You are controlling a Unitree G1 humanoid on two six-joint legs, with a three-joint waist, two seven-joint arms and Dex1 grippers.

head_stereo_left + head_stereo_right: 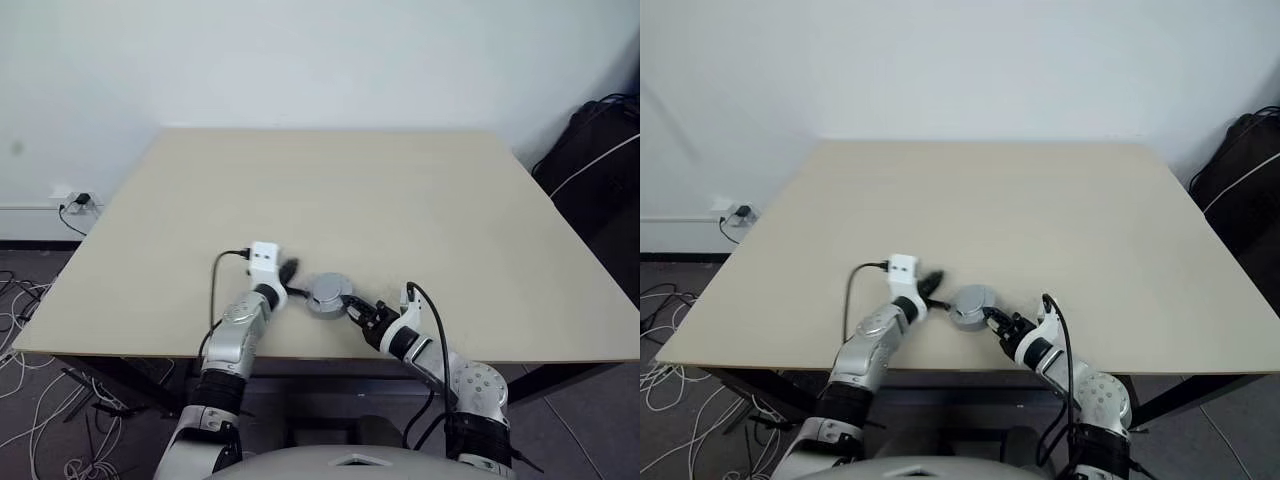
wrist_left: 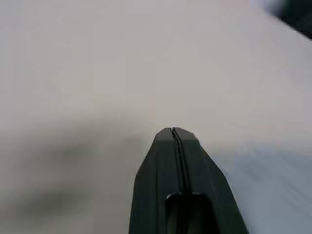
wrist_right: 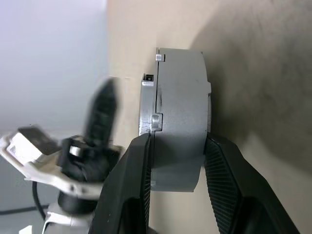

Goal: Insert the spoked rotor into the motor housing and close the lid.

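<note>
A round grey puck lies near the table's front edge. It is the motor housing point(image 3: 181, 97) with the smooth grey lid point(image 1: 328, 291) on top. The spoked rotor is hidden. My right gripper point(image 3: 178, 142) comes in from the front right. It is shut on the puck's near edge, pinching it across its thickness with one finger on each flat side. My left gripper point(image 1: 288, 268) is shut and holds nothing. It hovers just left of the puck and points away over the table, with its closed fingertips point(image 2: 173, 131) pressed together. Its black fingers point(image 3: 102, 117) also appear beyond the puck in the right wrist view.
The beige table point(image 1: 400, 200) stretches far beyond the puck, and its front edge point(image 1: 300, 355) lies close under both arms. A black bag point(image 1: 600, 150) stands off the table's right side. Cables are on the floor and a socket is on the wall at left.
</note>
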